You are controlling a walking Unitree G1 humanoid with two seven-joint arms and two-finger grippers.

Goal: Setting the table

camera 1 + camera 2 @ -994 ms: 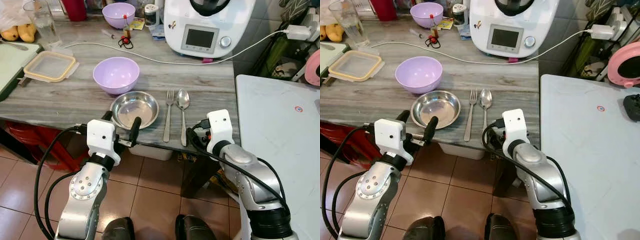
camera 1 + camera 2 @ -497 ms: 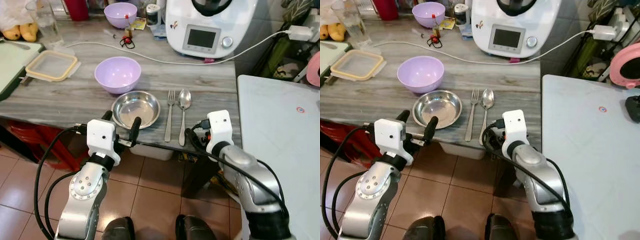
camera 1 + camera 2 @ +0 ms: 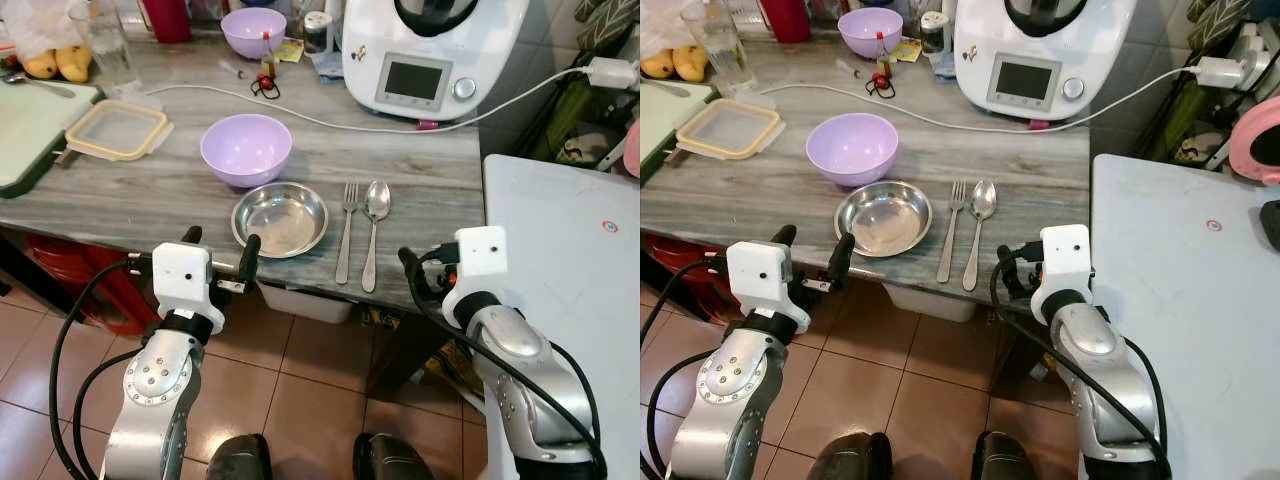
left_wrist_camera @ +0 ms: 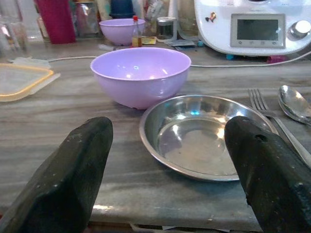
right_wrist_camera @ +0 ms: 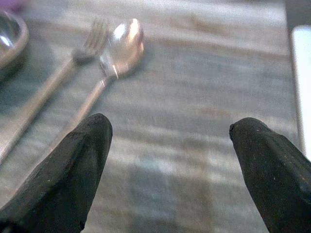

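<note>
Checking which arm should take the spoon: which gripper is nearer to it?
Right. The right gripper hangs open at the table edge just beyond the spoon handle; the left gripper, also open, faces the steel dish.

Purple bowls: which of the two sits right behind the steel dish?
The nearer purple bowl, mid-counter, just behind the steel dish. The other purple bowl stands at the counter's back, left of the white appliance.

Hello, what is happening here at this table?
A humanoid robot stands at a wooden table with a place setting on it. A steel dish lies near the edge, a purple bowl behind it, a fork and spoon beside it. The left gripper and right gripper hold nothing, fingers open, at the table's edge.
</note>
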